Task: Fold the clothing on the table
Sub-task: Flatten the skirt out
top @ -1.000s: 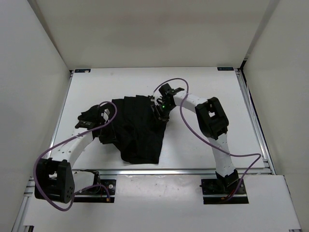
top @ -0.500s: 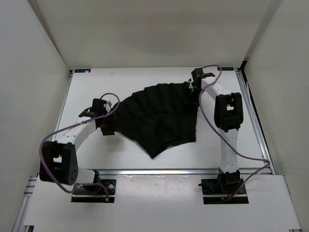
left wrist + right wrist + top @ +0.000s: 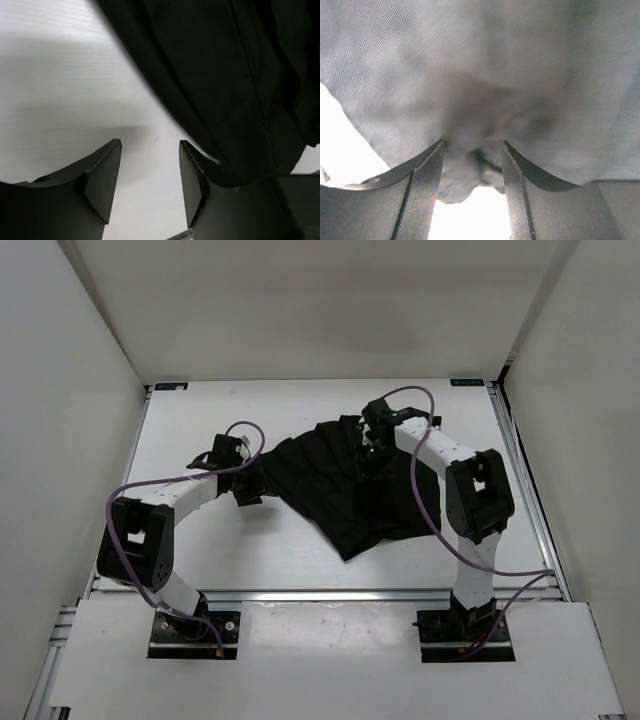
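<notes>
Flattening out is judged to be the step in hand: on the table (image 3: 200, 550), the clothing (image 3: 340, 495) is seen fanned wide between the two grippers, with no fold yet made. The right gripper is held part open above it, with nothing pinched between its fingers, while the left gripper (image 3: 150, 144) is held spread over bare surface, the hem just ahead of it and beside one finger. Next, a fresh hold on that hem is called for, then a carry across.

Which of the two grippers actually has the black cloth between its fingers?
Neither gripper: the right one's fingers are apart, with the clothing lying beyond them. The left gripper is open, with only bare table in its gap.
</notes>
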`<state>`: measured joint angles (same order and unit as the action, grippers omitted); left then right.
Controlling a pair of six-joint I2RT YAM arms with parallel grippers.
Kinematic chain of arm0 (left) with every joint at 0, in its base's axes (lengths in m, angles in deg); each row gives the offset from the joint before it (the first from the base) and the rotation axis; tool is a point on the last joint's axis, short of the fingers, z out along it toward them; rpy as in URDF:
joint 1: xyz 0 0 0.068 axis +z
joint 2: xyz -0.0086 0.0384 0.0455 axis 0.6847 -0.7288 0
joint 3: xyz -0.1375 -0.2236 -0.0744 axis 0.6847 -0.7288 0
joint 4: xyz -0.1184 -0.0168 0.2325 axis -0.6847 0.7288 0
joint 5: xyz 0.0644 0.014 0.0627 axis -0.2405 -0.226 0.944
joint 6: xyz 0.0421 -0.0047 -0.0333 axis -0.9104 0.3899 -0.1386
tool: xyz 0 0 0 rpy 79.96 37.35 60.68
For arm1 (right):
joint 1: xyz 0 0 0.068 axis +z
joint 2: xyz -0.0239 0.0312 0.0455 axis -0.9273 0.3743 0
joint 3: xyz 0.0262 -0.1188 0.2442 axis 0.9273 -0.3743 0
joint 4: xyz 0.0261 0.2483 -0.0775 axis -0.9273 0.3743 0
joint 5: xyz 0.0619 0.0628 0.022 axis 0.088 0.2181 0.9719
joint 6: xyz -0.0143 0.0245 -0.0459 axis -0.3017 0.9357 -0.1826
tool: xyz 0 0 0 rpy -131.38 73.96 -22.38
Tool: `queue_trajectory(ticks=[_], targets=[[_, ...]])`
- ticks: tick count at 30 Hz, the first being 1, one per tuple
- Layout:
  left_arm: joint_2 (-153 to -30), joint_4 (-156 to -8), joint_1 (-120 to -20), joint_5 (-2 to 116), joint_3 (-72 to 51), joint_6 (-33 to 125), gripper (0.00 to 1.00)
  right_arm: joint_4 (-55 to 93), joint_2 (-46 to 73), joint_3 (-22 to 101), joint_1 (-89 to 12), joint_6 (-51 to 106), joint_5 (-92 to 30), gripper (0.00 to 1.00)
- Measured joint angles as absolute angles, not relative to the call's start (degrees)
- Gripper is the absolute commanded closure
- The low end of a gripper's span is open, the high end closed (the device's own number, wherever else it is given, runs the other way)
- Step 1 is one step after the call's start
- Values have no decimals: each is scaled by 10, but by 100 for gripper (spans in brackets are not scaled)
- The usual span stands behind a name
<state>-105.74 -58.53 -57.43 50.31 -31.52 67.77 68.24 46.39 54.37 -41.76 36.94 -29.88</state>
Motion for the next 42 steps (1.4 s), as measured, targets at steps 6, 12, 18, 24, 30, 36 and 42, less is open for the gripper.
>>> queue_trajectory(ticks=[6, 12, 18, 24, 30, 36, 42], targets=[[-1080, -600, -596, 489, -296, 696, 40, 705, 470, 540, -377, 369, -231, 53], [-1076, -604, -582, 480, -294, 699, 41, 739, 579, 645, -360, 352, -187, 56], [-1067, -592, -570, 475, -286, 703, 41, 750, 693, 758, -355, 370, -110, 56], [-1065, -595, -595, 464, -276, 717, 42, 628, 700, 757, -371, 421, -61, 55], [-1065, -593, -629, 463, -261, 726, 42, 425, 593, 588, -408, 507, -22, 55], [-1069, -586, -663, 506, -223, 752, 47, 367, 420, 499, -447, 522, -33, 54], [-1118, -562, -730, 589, -140, 771, 42, 343, 263, 380, -466, 517, -68, 53]])
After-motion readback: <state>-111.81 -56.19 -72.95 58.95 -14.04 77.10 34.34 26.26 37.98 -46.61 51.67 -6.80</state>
